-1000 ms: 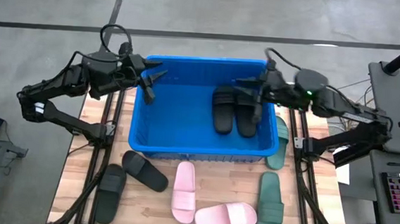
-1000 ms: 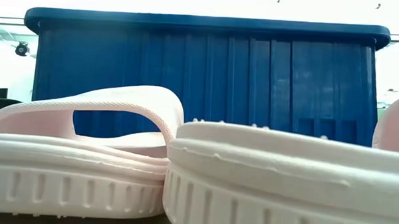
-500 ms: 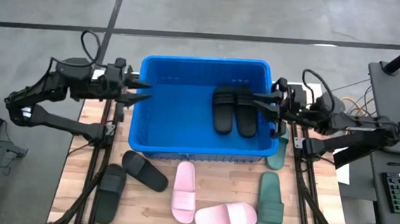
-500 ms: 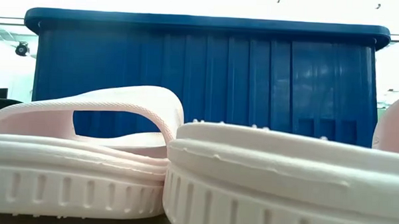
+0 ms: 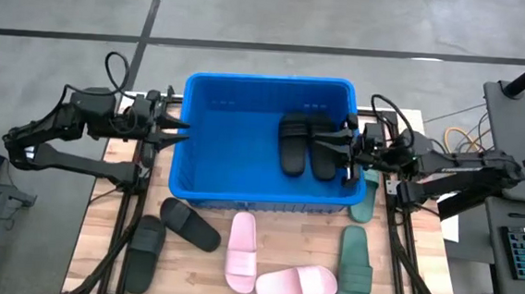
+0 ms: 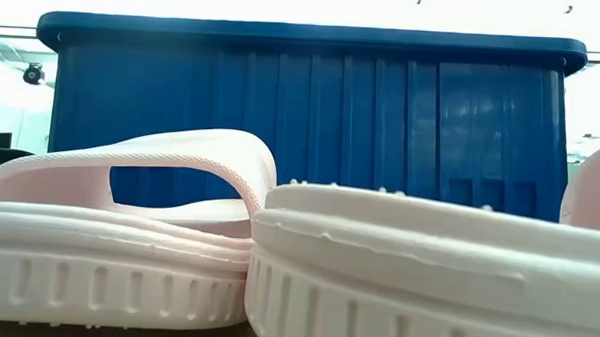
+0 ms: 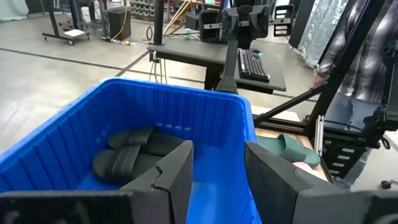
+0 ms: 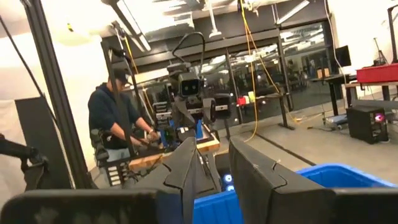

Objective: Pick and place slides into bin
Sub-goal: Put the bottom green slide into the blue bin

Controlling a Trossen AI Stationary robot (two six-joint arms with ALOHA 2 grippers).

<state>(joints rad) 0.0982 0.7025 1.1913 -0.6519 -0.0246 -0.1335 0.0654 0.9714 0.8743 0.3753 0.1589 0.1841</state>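
**Two slides in the bin, six on the table, both grippers empty at the rim**

Inside the bin (image 5: 272,81), two black slides (image 5: 307,144) lie side by side on the floor toward the right wall, straps up. The left wrist view looks straight down the tub at that pair (image 7: 134,152), resting against the ribbed blue wall.

Out on the wooden table (image 5: 110,210), in front of the bin: two more black slides (image 5: 189,223) at the front left, one angled just beside the bin's near wall, the other nearer the table's edge. Two pale pink slides (image 5: 241,251) sit in the middle, one pointing at the bin, the other lying crosswise next to it. In the low view that pink pair (image 6: 127,243) fills the foreground with the bin's wall rising behind. Two dark green slides (image 5: 355,267) are on the right, one near the front corner, the other tucked alongside the bin's right wall, partly under the right arm.

The left gripper (image 5: 173,129) hangs just outside the left rim, fingers spread, holding nothing. The right gripper (image 5: 337,148) reaches over the right rim, above the black pair, fingers parted and empty.

Beyond the table, the right wrist view picks up a person (image 8: 112,124) standing at another robot station (image 8: 193,102).
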